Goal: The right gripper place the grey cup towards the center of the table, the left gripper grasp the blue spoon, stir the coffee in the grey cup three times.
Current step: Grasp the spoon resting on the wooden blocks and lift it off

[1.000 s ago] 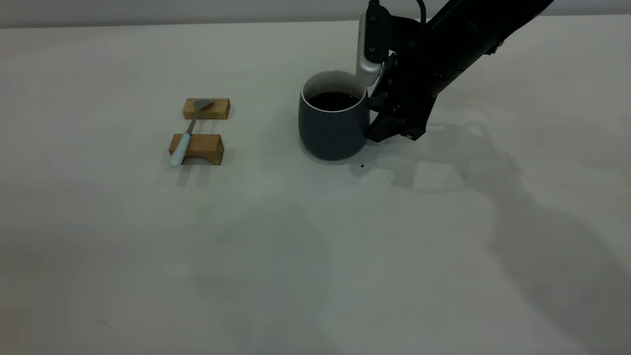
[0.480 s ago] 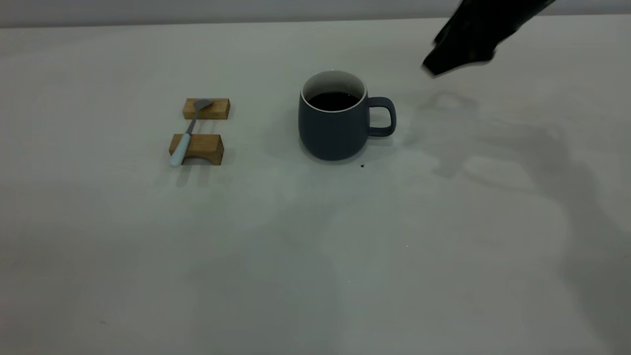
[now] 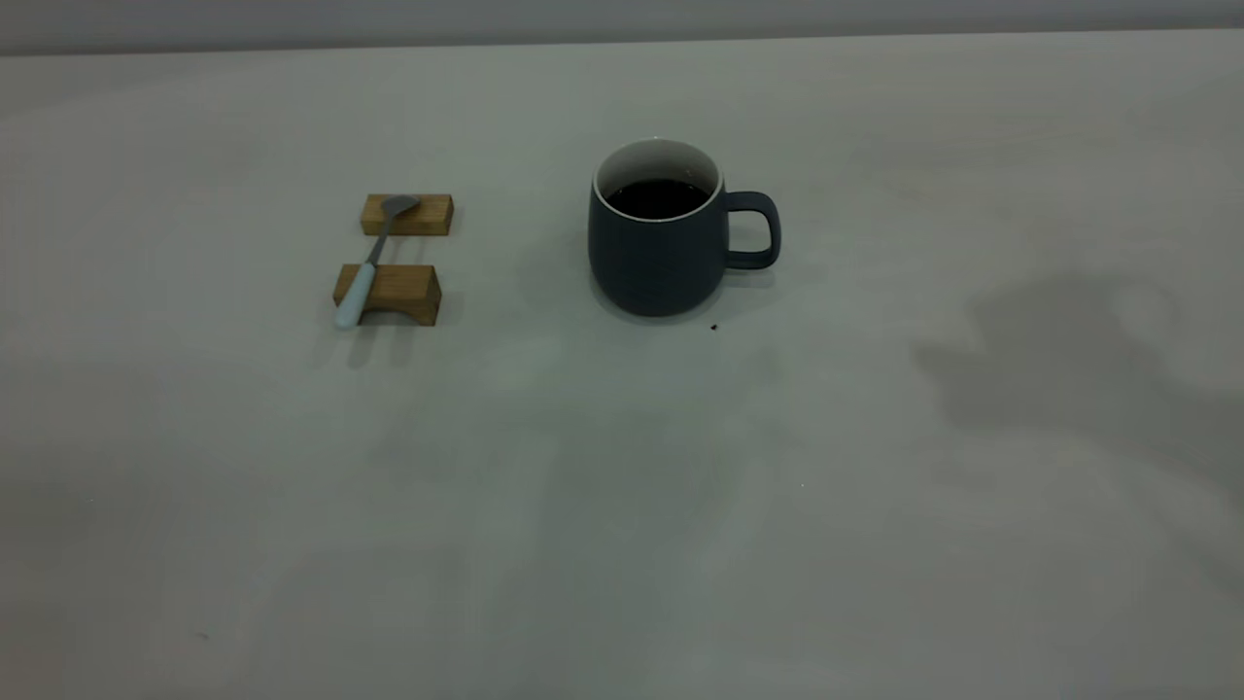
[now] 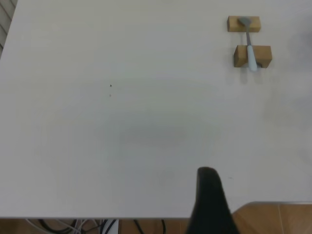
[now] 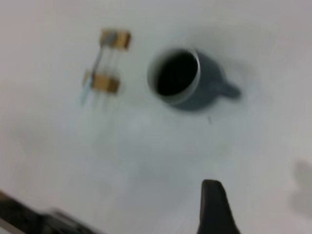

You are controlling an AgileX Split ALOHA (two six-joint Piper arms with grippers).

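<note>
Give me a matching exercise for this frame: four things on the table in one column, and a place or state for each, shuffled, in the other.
Things:
1. grey cup
2. blue spoon
3. coffee
4. dark speck

Places or states:
A. lies across the two wooden blocks, bowl on the far one
B. on the table just in front of the cup's base
C. stands upright on its own, handle pointing to the exterior view's right
D. fills the lower part of the white interior

Pairs: 1-C, 2-A, 3-D, 4-B
</note>
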